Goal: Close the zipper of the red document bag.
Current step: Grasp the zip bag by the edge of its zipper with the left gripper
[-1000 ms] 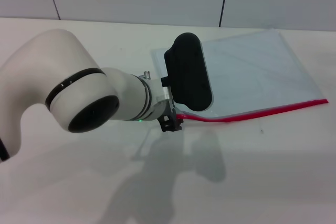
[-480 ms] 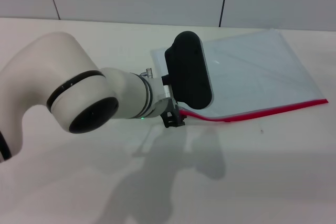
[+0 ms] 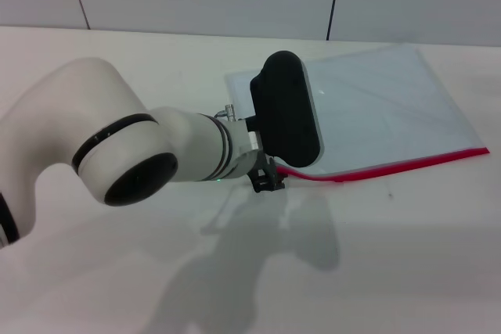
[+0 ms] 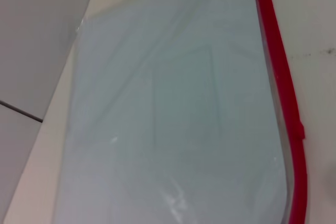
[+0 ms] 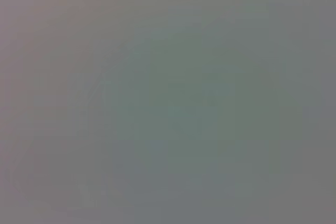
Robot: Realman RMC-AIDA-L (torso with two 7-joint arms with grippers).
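Zipper (image 3: 383,167) runs as a thin bright-red strip along the near edge of the red document bag (image 3: 376,111), which lies flat on the white table (image 3: 407,256) to the right of centre, its far corners toward the wall. The left gripper (image 3: 268,181) sits low at the left end of that strip, right at the bag's near-left corner, with the arm's dark wrist housing covering part of the pouch from above. Whether its fingers are wide, narrow or pinched on a slider cannot be told (the housing hides the tips, and the left wrist view shows only the pouch and its red edge). A small bump shows on the strip in that wrist view, but whether it is the pull is unclear. The right gripper is not to be seen, and its wrist view gives only a blank grey field.

The step in hand looks like getting hold at the zipper's left end. The next move would call for a firm pinch and a straight draw along the strip toward the right corner, with the bag kept from sliding.
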